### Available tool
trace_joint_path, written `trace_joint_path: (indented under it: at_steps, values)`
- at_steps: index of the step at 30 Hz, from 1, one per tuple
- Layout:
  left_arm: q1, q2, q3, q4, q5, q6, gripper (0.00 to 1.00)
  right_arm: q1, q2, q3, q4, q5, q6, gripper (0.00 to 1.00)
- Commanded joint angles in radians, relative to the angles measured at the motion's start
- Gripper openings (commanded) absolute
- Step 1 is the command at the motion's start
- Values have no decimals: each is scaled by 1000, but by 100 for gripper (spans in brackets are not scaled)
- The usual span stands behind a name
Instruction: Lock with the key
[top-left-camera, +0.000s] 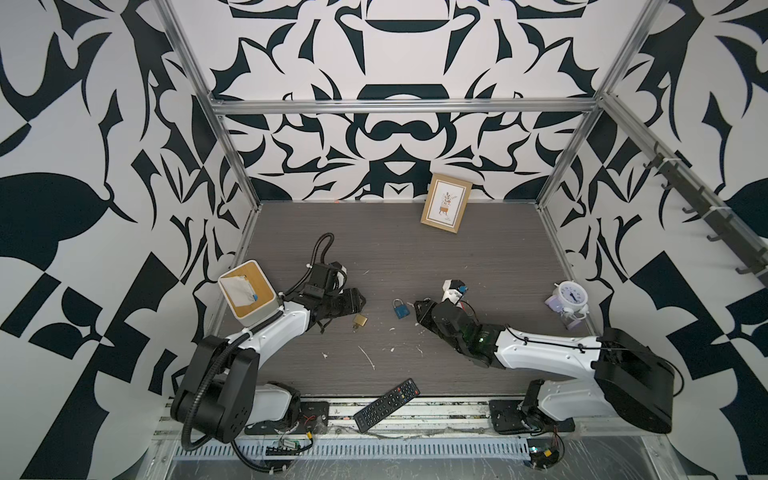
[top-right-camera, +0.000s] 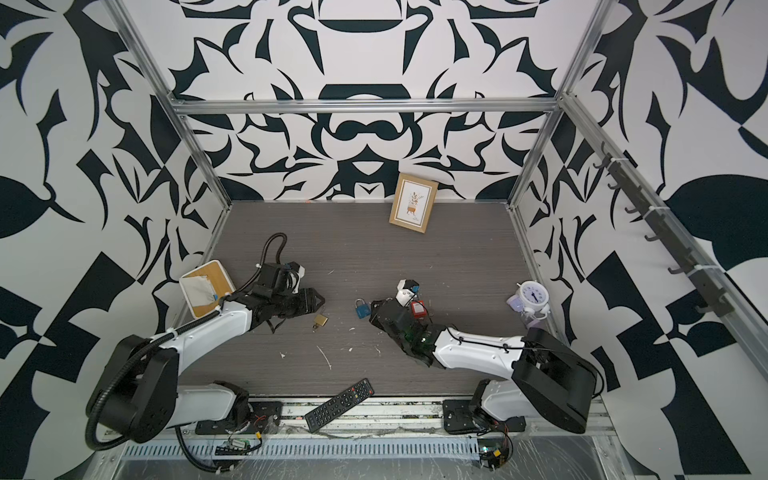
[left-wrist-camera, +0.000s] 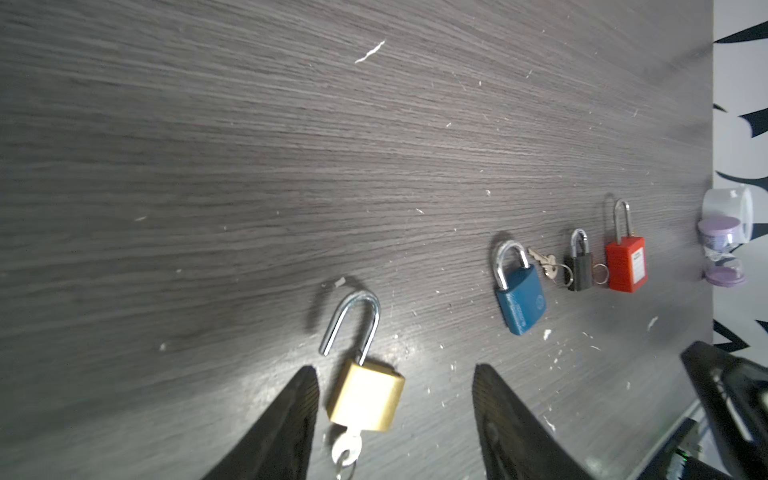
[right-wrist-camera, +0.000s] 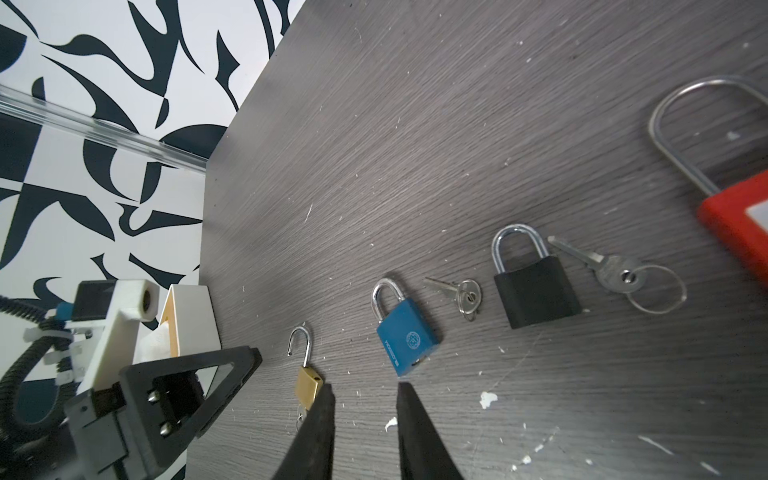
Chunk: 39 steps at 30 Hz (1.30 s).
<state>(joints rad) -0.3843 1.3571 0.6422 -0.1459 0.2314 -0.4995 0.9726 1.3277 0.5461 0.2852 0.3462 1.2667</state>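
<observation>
Brass padlock (left-wrist-camera: 365, 397) lies flat on the dark wood-grain counter (left-wrist-camera: 249, 166), left of centre and a little below the middle in both top views. Its shackle (left-wrist-camera: 353, 320) is swung out with one leg free of the body, so it is not yet locked. The key (left-wrist-camera: 347, 451) sits in the keyway at the opposite end from the shackle, which is why this lock, and not its neighbours, looks like the one to work on.

The left end effector (left-wrist-camera: 392, 370) hovers above the brass body with its fingers apart. Both fingers are still above the body, so nothing is clamped. That placement reads as lining up to pin the lock so it cannot slide while the shackle is pressed home.

The right end effector (right-wrist-camera: 366, 385) hovers near the blue padlock (right-wrist-camera: 409, 343), its fingers parted with a narrow gap and nothing between them. It probably waits to push the shackle or turn the key.

Further along the row, the black padlock (right-wrist-camera: 536, 291) and the red padlock (right-wrist-camera: 739, 224) lie with their shackles closed, and loose keys (right-wrist-camera: 457, 291) rest between them
</observation>
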Motion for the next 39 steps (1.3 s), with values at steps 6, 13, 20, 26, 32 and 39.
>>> trace_joint_path:
  at_steps: [6, 13, 20, 26, 32, 39]
  values:
    - [6, 118, 36, 78, 35, 64, 58, 3, -1, 8, 3, -45, -30, 27]
    - [6, 163, 32, 111, 76, 72, 46, -9, 14, 8, 32, -86, -24, 27]
    - [7, 184, 4, 152, 118, 56, 35, -29, 42, 19, 46, -127, -32, 27]
    - [6, 204, 5, 147, 107, 58, 44, -34, 57, 21, 53, -142, -35, 26]
    - [5, 182, -5, 128, 76, 45, 46, -38, 105, 92, 36, -250, -101, 24]
    - [5, 98, -43, 68, 39, -19, 48, -48, 257, 255, -2, -444, -180, 24]
